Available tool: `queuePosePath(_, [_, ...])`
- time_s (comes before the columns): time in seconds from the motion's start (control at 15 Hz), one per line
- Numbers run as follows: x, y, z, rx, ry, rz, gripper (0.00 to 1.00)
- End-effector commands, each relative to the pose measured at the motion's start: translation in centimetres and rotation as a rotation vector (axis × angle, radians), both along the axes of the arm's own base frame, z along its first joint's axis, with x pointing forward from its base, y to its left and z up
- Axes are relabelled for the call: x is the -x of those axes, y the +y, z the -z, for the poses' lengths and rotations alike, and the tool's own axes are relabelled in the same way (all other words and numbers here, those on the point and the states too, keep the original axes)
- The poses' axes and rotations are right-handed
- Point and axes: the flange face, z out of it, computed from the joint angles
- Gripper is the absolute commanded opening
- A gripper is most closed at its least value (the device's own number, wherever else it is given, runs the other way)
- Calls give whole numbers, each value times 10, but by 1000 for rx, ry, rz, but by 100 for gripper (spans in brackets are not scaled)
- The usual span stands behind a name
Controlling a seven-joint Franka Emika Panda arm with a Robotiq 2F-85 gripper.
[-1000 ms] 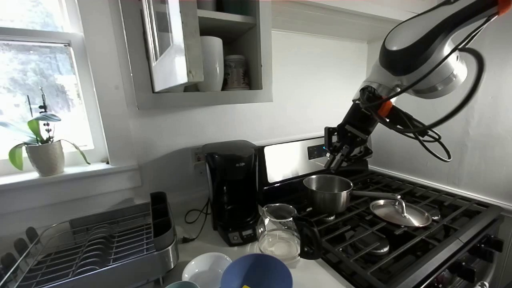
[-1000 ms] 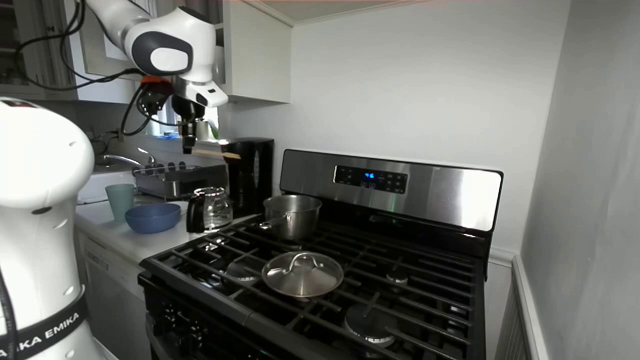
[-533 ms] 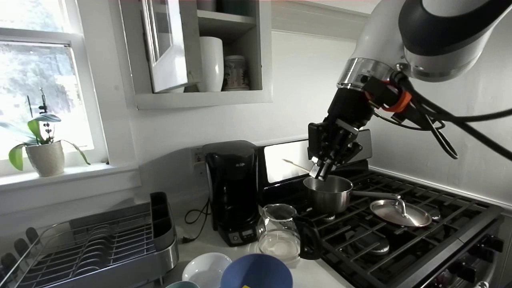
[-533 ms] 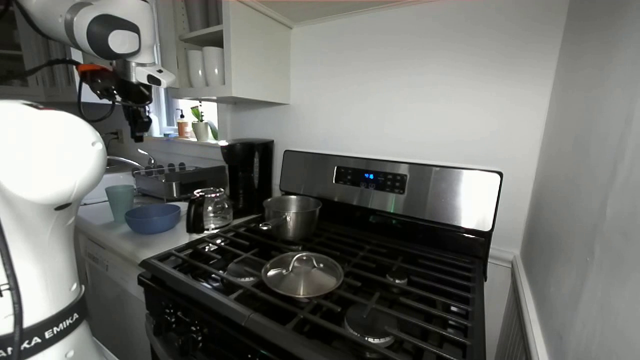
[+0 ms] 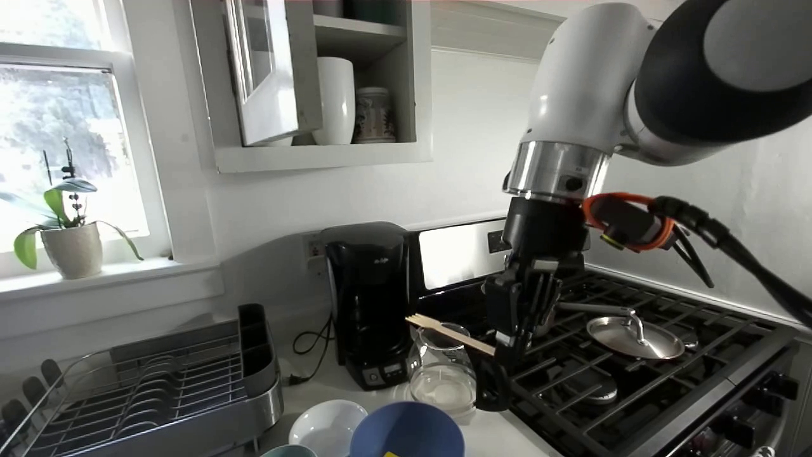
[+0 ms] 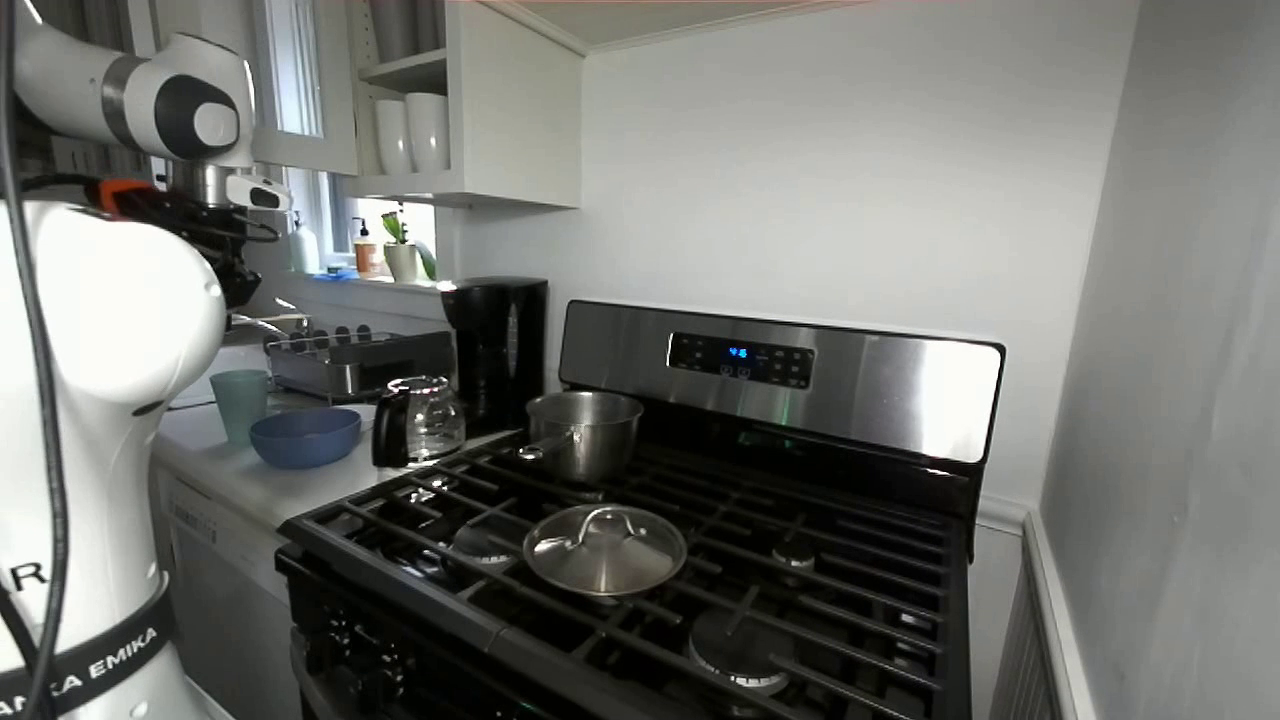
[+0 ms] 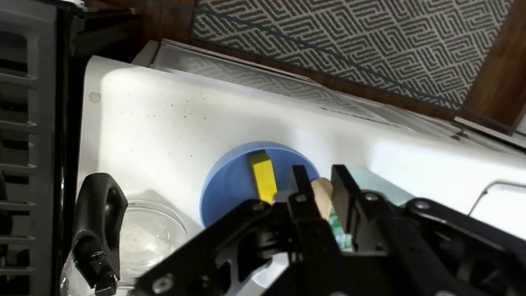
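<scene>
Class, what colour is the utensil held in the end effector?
The utensil is light tan, showing best in an exterior view.

In exterior view: dish rack (image 5: 209, 431) lower left; coffee maker (image 5: 365, 285) right of it, near centre; carafe (image 5: 441, 384) before and right of coffee maker; fork (image 5: 451, 333) in gripper (image 5: 511, 346), crossing before carafe's rim. In exterior view: saucepan (image 6: 587, 440) on stove (image 6: 850, 520), behind lid (image 6: 605, 558); bowl (image 6: 305, 442) left of carafe; cup (image 6: 240, 405) left of bowl. In wrist view: block (image 7: 264, 176) inside bowl, mid-frame.

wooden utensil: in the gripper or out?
In: the wooden utensil juts from the gripper in an exterior view; in the wrist view, its fingers pinch it.
</scene>
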Motion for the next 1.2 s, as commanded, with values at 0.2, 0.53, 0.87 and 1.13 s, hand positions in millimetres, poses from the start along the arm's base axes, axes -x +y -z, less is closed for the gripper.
queuePosePath(0.2, [-29, 27, 66, 132, -15, -105, 5])
queuePosePath(0.53, [-30, 23, 79, 134, 4, -117, 19])
queuePosePath(0.87, [-32, 25, 77, 129, 1, -120, 5])
queuePosePath(1.13, [-56, 29, 106, 160, -24, -149, 5])
